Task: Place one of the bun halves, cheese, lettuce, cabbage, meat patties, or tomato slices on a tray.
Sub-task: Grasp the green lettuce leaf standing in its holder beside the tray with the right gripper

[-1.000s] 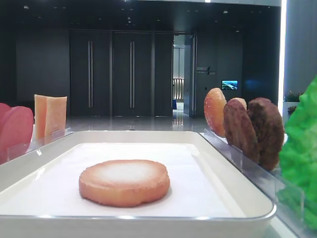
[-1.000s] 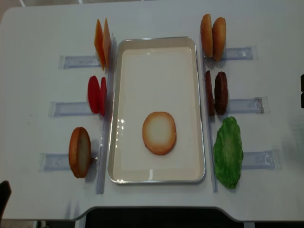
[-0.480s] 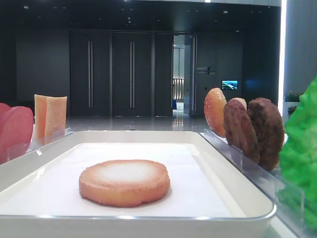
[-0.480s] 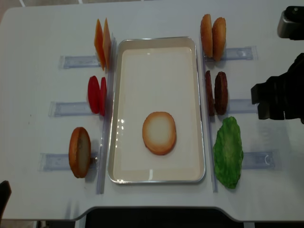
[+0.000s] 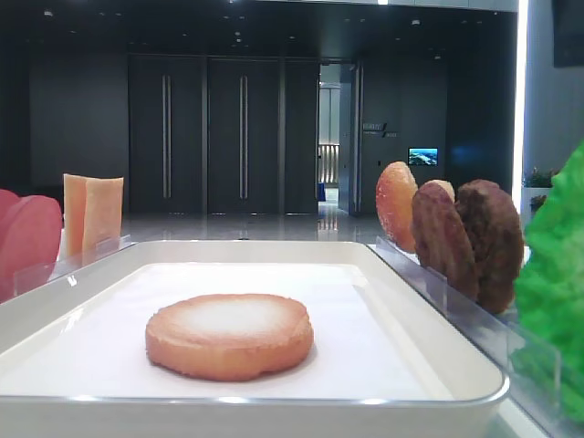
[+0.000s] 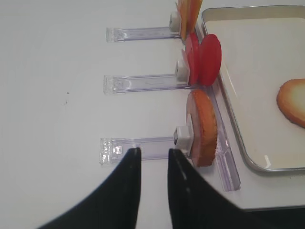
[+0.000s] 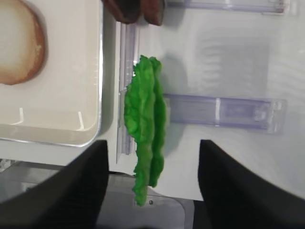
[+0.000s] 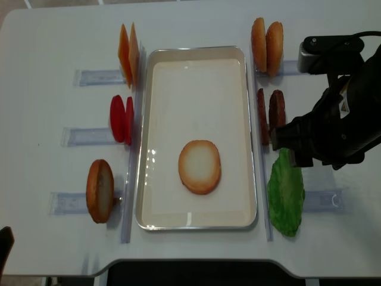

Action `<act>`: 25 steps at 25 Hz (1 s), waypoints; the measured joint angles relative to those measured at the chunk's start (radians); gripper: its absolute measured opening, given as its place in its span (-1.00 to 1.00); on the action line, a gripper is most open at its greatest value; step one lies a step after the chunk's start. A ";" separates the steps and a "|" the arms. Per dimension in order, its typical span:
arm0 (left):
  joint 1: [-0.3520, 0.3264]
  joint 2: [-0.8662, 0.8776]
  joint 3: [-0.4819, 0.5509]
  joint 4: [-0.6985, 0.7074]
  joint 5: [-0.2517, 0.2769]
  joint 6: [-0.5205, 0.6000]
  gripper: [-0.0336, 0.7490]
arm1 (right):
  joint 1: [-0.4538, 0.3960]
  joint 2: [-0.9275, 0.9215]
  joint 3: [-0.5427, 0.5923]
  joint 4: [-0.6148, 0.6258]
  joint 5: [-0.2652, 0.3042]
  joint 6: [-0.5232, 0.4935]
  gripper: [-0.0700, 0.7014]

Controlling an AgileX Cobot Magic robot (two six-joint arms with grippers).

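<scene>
On the white tray (image 8: 196,53), one bun half (image 8: 199,167) lies flat, pale face up, golden-tan rim. Lettuce (image 7: 145,126), bright green and ruffled, stands on edge in its clear holder (image 7: 224,112) right of the tray. Right gripper (image 7: 152,183) fingers (image 7: 238,186) open above the lettuce, not touching. Left gripper (image 6: 152,164) fingers parted, nothing held.

The white table (image 8: 47,42) carried the tray (image 8: 250,137) at its middle, with clear plastic racks (image 8: 89,77) toward both side edges.
</scene>
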 joint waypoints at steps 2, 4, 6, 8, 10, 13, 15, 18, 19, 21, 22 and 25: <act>0.000 0.000 0.000 0.000 0.000 0.000 -0.53 | 0.015 0.015 0.000 0.000 -0.008 0.006 0.21; 0.000 0.000 0.000 0.000 0.000 0.000 -0.53 | 0.022 0.026 0.000 0.000 -0.015 0.007 0.21; 0.000 0.000 0.000 0.000 0.000 0.000 -0.53 | 0.025 0.040 0.000 0.000 -0.016 0.007 0.21; 0.000 0.000 0.000 0.000 0.000 0.000 -0.53 | 0.025 0.052 0.000 0.000 -0.017 0.007 0.21; 0.000 0.000 0.000 0.000 0.000 0.000 -0.53 | 0.025 0.067 0.000 0.000 -0.018 0.007 0.21; 0.000 0.000 0.000 0.000 0.000 0.000 -0.53 | 0.025 0.084 0.000 -0.004 -0.026 0.008 0.21; 0.000 0.000 0.000 0.000 0.000 0.000 -0.53 | 0.025 0.086 0.000 -0.002 -0.031 0.008 0.21; 0.000 0.000 0.000 0.000 0.000 0.000 -0.53 | 0.025 0.086 0.000 -0.011 -0.038 0.008 0.21; 0.000 0.000 0.000 0.000 0.000 0.000 -0.53 | 0.025 0.086 0.000 -0.011 -0.041 0.008 0.21; 0.000 0.000 0.000 0.000 0.000 0.000 -0.53 | 0.025 0.086 0.000 -0.011 -0.045 0.008 0.21; 0.000 0.000 0.000 0.000 0.000 0.000 -0.53 | 0.025 0.086 0.000 -0.011 -0.045 0.008 0.21; 0.000 0.000 0.000 0.000 0.000 0.000 -0.53 | 0.025 0.086 0.002 -0.011 -0.047 0.008 0.21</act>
